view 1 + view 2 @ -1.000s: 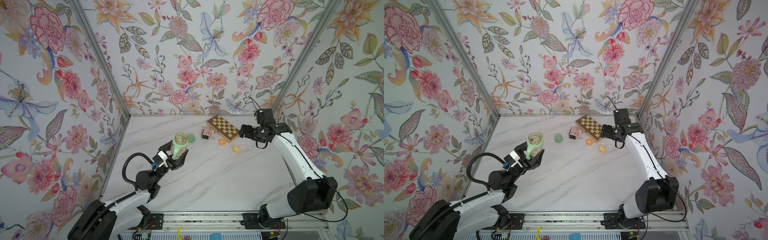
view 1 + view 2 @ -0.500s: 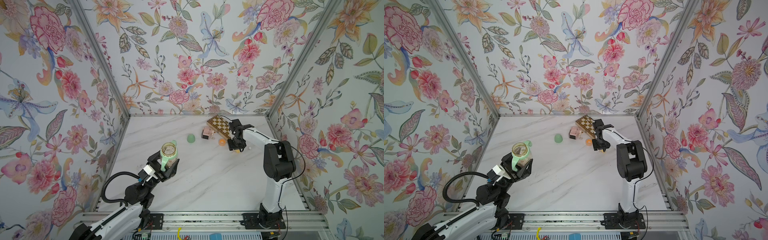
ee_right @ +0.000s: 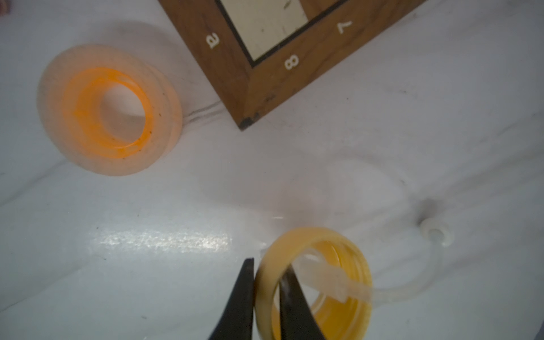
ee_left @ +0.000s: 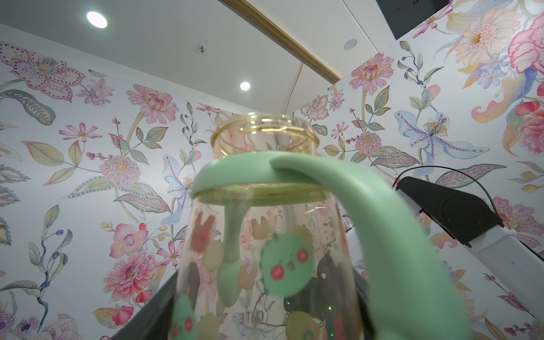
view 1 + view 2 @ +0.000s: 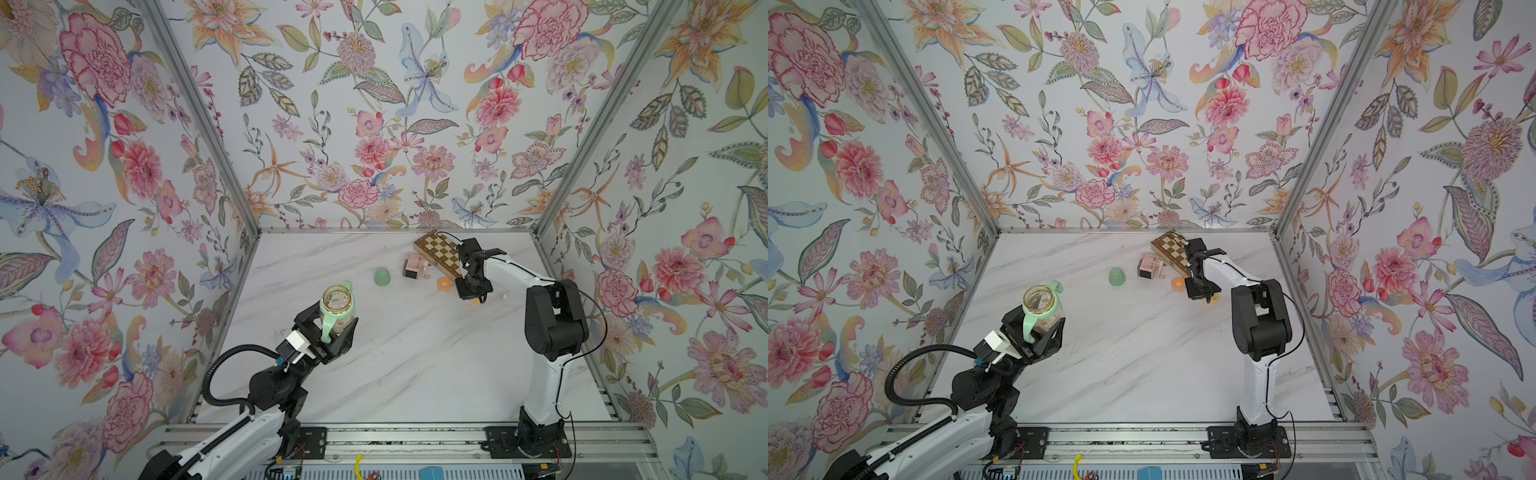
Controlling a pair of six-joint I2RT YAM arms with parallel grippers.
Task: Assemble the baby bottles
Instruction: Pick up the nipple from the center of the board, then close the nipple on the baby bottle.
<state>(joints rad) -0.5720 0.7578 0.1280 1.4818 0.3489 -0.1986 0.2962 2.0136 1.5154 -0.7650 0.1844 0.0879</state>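
My left gripper (image 5: 330, 325) is shut on the clear printed baby bottle (image 5: 337, 308) (image 5: 1042, 307) and holds it upright above the table's left half. The bottle's mouth is open, and the mint-green two-handled collar (image 4: 294, 170) sits round its neck. The mint-green dome cap (image 5: 382, 277) (image 5: 1117, 277) stands alone on the table farther back. My right gripper (image 3: 268, 265) is down at the back right, shut on the wall of the yellow nipple ring (image 3: 321, 282), with one finger inside it and one outside. A clear tube (image 3: 412, 287) runs out of the ring.
An orange-cored translucent ring (image 5: 444, 284) (image 3: 109, 109) lies just left of my right gripper (image 5: 473, 293). A pink-and-black perfume bottle (image 5: 417, 268) and a wooden chessboard (image 5: 438, 251) (image 3: 279, 44) are close behind it. Floral walls enclose three sides.
My right arm has swung in from the back right, come down over the yellow ring and shut its jaws on the ring's wall. My left arm has carried the bottle leftward and nearer the front.
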